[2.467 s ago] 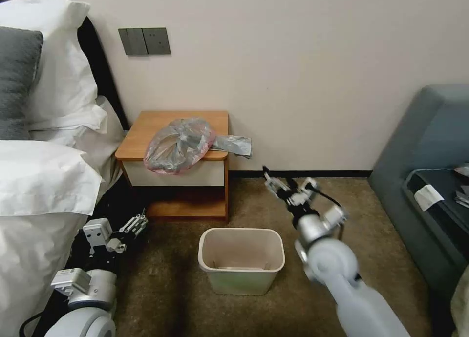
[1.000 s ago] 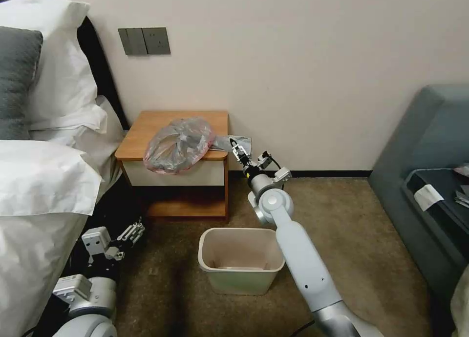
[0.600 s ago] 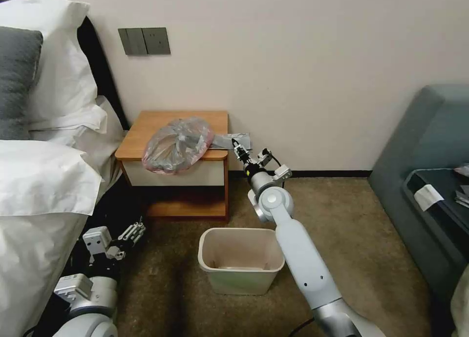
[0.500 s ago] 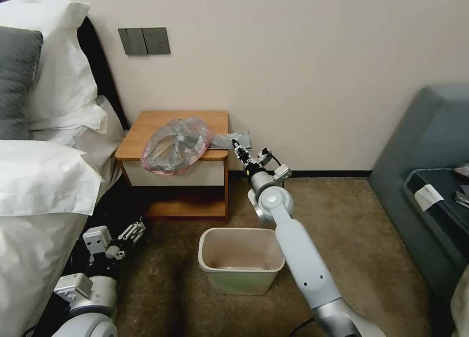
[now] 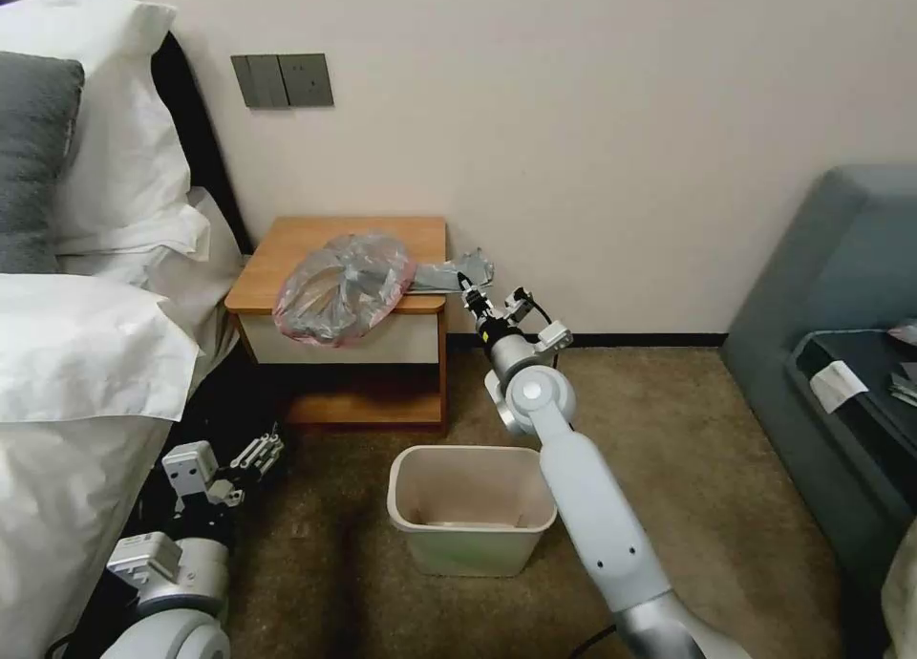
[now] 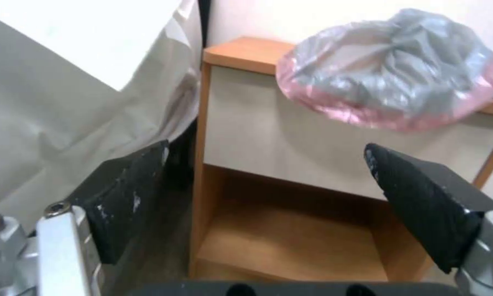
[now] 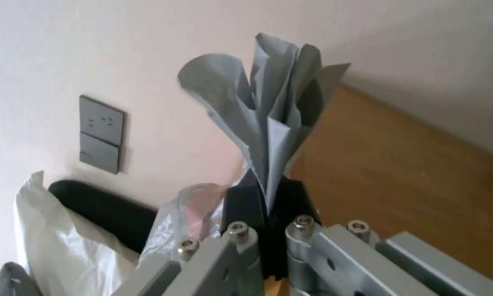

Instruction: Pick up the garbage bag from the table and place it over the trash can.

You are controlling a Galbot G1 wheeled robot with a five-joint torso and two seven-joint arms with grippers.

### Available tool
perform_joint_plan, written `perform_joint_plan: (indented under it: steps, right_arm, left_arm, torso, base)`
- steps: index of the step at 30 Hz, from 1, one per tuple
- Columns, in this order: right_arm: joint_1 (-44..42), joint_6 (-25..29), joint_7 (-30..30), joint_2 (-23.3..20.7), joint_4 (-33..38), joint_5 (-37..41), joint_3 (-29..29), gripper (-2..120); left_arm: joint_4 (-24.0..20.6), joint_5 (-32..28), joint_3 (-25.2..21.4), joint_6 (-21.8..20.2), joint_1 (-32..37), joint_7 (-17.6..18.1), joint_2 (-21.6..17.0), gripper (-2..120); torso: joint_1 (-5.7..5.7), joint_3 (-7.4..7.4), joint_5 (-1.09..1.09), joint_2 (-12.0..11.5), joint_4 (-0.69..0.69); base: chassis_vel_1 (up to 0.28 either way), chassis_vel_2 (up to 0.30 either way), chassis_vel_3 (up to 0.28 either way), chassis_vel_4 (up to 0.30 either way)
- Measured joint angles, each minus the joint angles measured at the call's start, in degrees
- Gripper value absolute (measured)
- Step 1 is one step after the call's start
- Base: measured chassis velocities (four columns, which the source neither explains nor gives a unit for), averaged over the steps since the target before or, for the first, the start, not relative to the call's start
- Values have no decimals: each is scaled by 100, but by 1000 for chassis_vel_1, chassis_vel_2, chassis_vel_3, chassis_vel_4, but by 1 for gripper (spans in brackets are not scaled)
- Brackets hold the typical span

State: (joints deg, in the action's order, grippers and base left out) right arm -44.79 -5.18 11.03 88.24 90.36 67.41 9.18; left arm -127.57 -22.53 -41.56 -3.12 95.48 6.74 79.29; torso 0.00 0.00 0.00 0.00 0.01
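The right gripper (image 5: 465,289) is stretched out to the right-hand edge of the tabletop (image 5: 296,248), its jaws pressed together on the grey tail of the garbage bag (image 5: 344,285). In the right wrist view the thin plastic (image 7: 271,119) fans upward out of the closed black jaws in several crumpled folds, with the orange-brown wood of the tabletop (image 7: 389,164) behind it and a wall switch plate (image 7: 101,133) farther off.

The bulk of the garbage bag lies on the tabletop, a rounded crinkly mound of translucent grey with a pink-red border; its front edge droops over the tabletop's front lip and hangs partly across the white drawer front (image 5: 334,346). The pinched tail pokes past the tabletop's right edge toward the wall. From the left wrist camera the bag (image 6: 394,70) is seen bulging over that front lip above the drawer panel, and the lower wooden shelf (image 6: 290,246) sits beneath.

The trash can (image 5: 472,509) stands upright on the carpet in front of the tabletop and slightly to its right, with the right arm reaching over its right rim.

The left gripper (image 5: 250,452) waits low beside the bed (image 5: 76,353), to the left of the tabletop's shelf, its jaws spread wide with nothing between them; the black pads (image 6: 128,197) frame the nightstand well apart
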Motion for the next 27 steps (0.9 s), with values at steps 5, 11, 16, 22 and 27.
perform_joint_plan:
  steps: [5,11,16,22,27]
  right_arm:
    - [-548,-8,452,-278,833,15,-105,0]
    - [-1336,-147,1265,-669,2133,19,-225,0]
    - [-1975,-313,1885,-944,2849,-277,-393,0]
    - [-2653,-784,2678,-1169,3303,-553,-661,0]
    - [-2878,-889,2869,-1215,3330,-782,-841,0]
  left_arm:
    - [10,-37,-22,9,-33,60,-22,91]
    - [32,-55,-7,12,-89,87,15,91]
    - [32,-95,-34,12,-109,106,-21,91]
    - [32,-109,-47,15,-99,140,21,91]
    - [-19,-95,-46,16,-97,150,106,91]
  torso:
    - [0,0,1,0,-2]
    - [0,-1,0,1,-1]
    - [0,-1,0,0,-1]
    - [0,-1,0,0,-2]
    - [0,0,0,0,-1]
  base:
    - [0,0,0,0]
    - [0,0,0,0]
    - [0,0,0,0]
    - [0,0,0,0]
    - [0,0,0,0]
